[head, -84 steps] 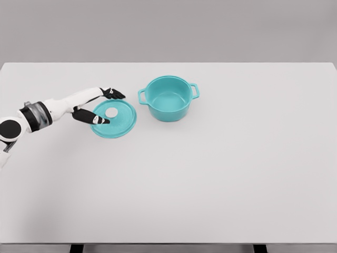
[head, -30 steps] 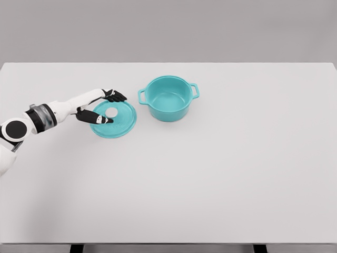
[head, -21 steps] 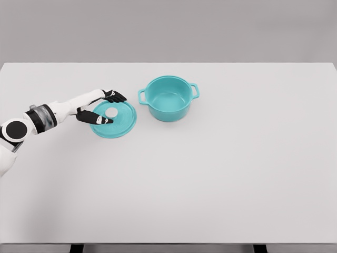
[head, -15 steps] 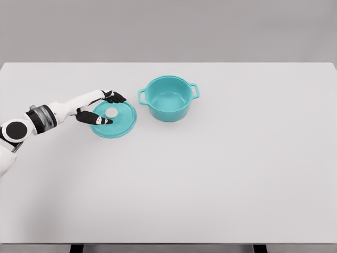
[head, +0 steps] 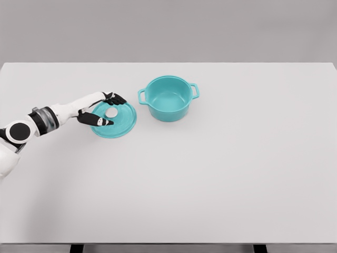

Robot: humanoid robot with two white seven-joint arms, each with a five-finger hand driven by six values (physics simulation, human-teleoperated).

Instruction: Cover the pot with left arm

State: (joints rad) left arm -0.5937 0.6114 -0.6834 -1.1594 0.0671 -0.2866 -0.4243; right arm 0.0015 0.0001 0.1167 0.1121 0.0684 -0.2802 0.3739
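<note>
Bench: my bench (head: 221,174) is plain white and wide, with a grey wall behind it.
Writing: I can read none on anything.
Pot: teal, two-handled pot (head: 168,98) stands upright and uncovered, at the middle toward the back.
Lid: teal lid (head: 117,122) lies flat just left of the pot, apart from it, with a white knob (head: 111,113).
Left robot hand: my left robot hand (head: 101,108) hangs at the lid's left edge, fingers spread either side of the knob, holding nothing.
</note>
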